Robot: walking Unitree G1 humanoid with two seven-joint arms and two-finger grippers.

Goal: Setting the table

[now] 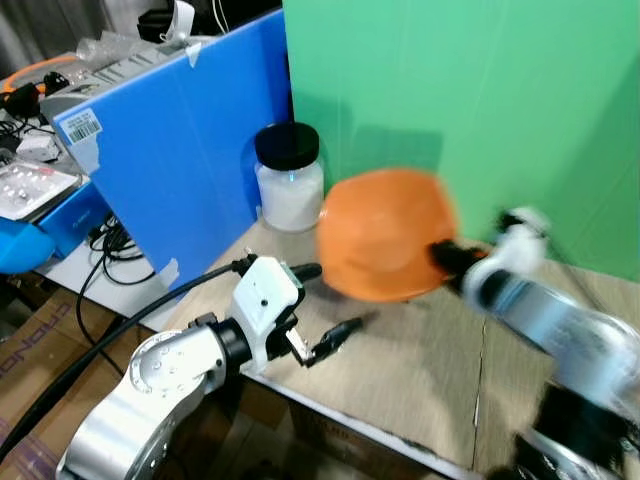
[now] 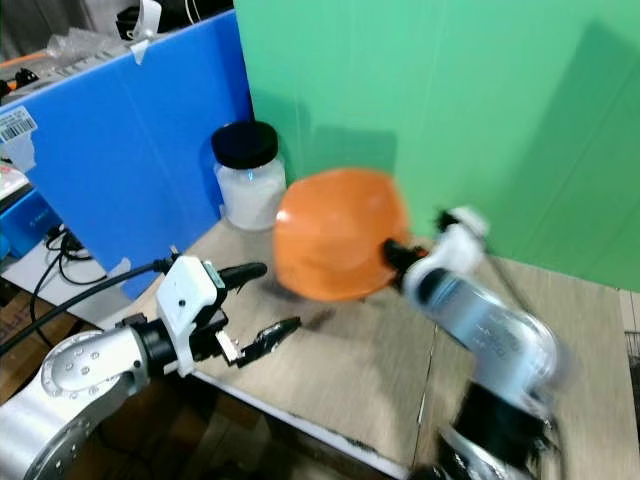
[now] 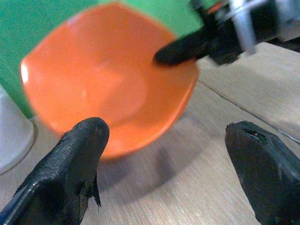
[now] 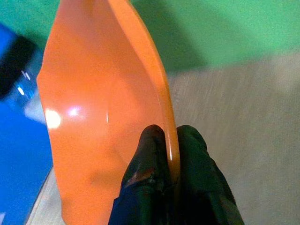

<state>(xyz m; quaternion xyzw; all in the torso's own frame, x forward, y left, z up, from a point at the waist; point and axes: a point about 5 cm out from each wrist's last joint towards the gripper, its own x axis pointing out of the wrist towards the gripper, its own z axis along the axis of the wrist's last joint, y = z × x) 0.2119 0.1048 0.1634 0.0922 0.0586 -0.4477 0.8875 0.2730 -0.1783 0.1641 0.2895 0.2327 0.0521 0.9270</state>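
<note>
At the far left, a cluttered side surface carries cables [image 1: 105, 250] and small items, partly blurred. A blue panel [image 1: 190, 150] stands upright beside it, with a barcode label [image 1: 80, 127] near its top left corner. A green backdrop [image 1: 480, 110] rises behind the tabletop [image 1: 400, 380].

The left pincer [image 1: 330, 305] hovers at the near left edge of the tabletop, its two black fingers [image 3: 70, 159] spread apart with nothing between them. In the left wrist view, the fingers point toward the orange bowl.

A clear jar with a black lid [image 1: 289, 178], holding white contents, stands on the tabletop at the far left, close to the blue panel and the green backdrop.

The orange bowl [image 1: 385, 235] is held tilted on edge above the middle of the tabletop, just right of the jar, its shadow falling on the surface beneath.

The right pincer [image 4: 171, 154] reaches in from the right, fingers pressed together on the bowl's rim, one inside and one outside. The right arm [image 1: 560, 320] appears motion-blurred.
</note>
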